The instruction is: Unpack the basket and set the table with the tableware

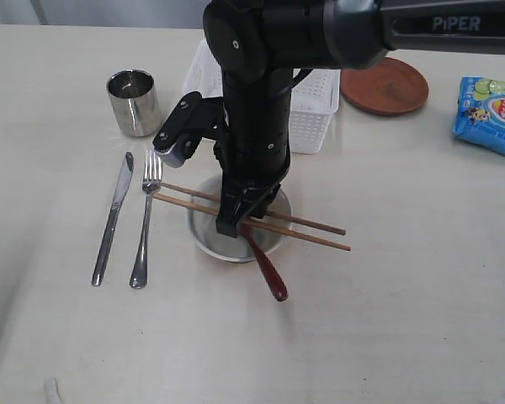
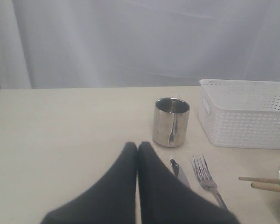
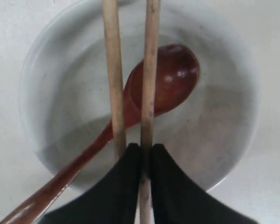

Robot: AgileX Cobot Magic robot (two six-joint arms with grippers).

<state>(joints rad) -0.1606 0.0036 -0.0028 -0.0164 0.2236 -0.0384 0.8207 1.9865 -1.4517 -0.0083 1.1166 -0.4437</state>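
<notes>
Right end effector (image 3: 145,148) pinches one chopstick (image 3: 149,70) across bowl (image 3: 233,93) (left end effector (image 2: 137,148) together)

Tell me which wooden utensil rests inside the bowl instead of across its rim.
The red-brown spoon: its head lies in the bowl, handle poking out over the rim. The two chopsticks bridge the rim.

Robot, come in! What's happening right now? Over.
Left jaws shut, empty, high above table. Right jaws pinching one chopstick laid across bowl, spoon inside. Nothing blocking.
</notes>
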